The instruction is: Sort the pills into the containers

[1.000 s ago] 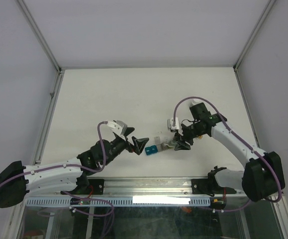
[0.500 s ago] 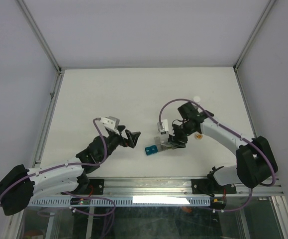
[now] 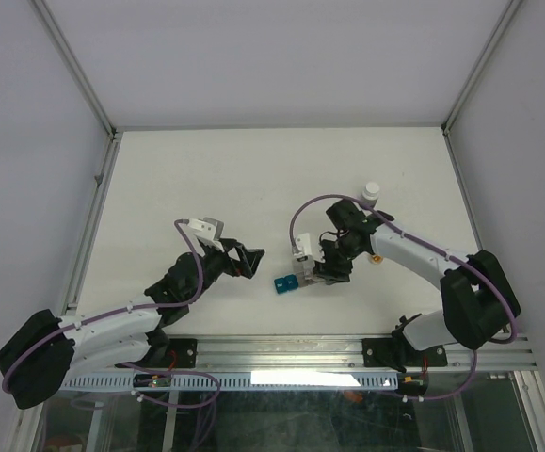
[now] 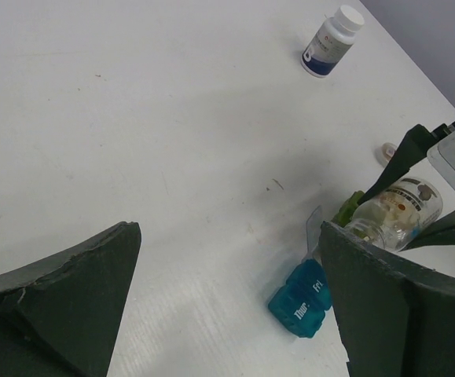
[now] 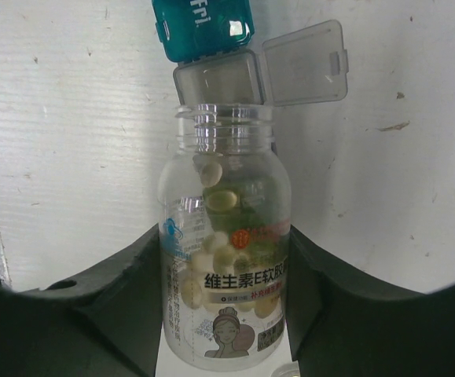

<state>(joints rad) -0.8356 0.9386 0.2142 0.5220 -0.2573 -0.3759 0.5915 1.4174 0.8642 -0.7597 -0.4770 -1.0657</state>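
Observation:
The containers strip [image 3: 286,282] lies on the table between my arms. In the right wrist view its teal compartment [image 5: 203,27] is closed and the grey compartment [image 5: 218,78] beside it stands open, lid [image 5: 306,63] flipped back. My right gripper [image 5: 225,267] is shut on a clear uncapped pill bottle [image 5: 225,236] holding several pale pills. The bottle's mouth points at the open grey compartment. My left gripper [image 4: 227,306] is open and empty, just left of the strip [image 4: 302,298]. It also shows in the top view [image 3: 246,258], as does the right gripper [image 3: 327,270].
A white capped bottle [image 3: 371,193] stands behind my right arm, also in the left wrist view [image 4: 333,30]. A small round cap [image 4: 386,151] lies on the table near the right gripper.
My right gripper has turned and come down with the clear bottle, bringing its mouth up to the strip. My left gripper has drawn back left, away from the strip.

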